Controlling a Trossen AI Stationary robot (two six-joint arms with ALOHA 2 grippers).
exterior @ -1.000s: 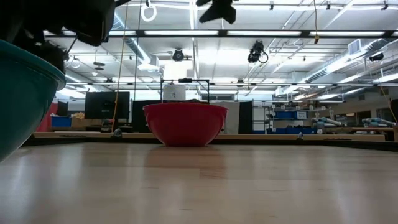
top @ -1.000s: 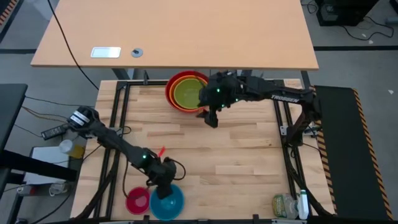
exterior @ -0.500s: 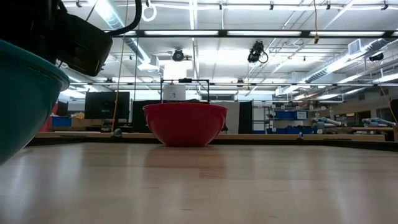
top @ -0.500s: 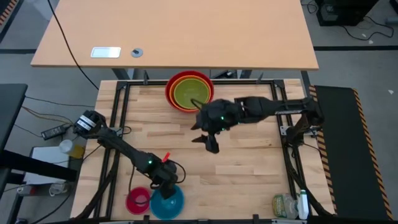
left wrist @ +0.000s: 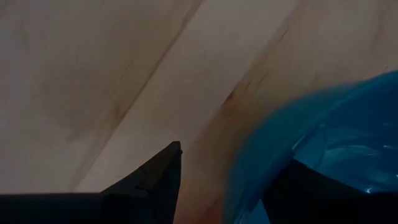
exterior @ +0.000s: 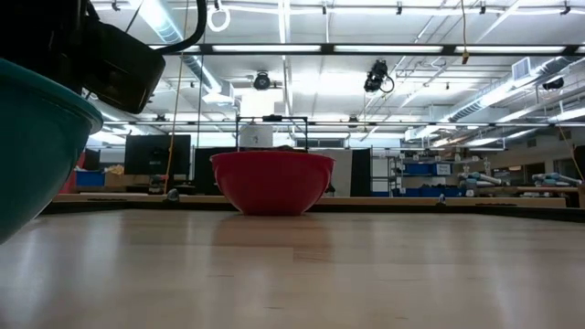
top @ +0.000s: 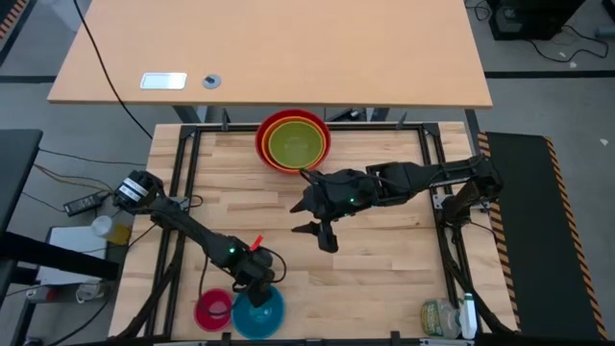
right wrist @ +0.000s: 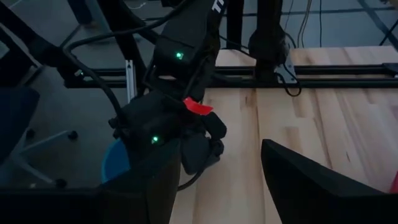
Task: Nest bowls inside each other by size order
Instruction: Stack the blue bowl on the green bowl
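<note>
The red bowl stands at the table's far edge with the orange bowl and the lime green bowl nested in it; the low view shows it too. The blue bowl and the pink bowl sit side by side at the near edge. My left gripper is open, over the blue bowl's far rim, its fingers astride it. My right gripper is open and empty above the middle of the table. My left gripper comes at the blue bowl's far rim from above. One finger is inside the bowl, against its inner wall. The other finger is outside, with bare wood showing between it and the bowl's wall.
A plastic bottle and a small jar stand at the near right corner. A dark metal frame runs along the table's edges. A tan desk lies beyond the far edge. Bare wood lies between the bowl stack and the near bowls.
My right gripper has gone from beside the nested bowls toward the near edge, to the middle of the table, staying open. My left gripper has come down a little over the blue bowl's rim.
</note>
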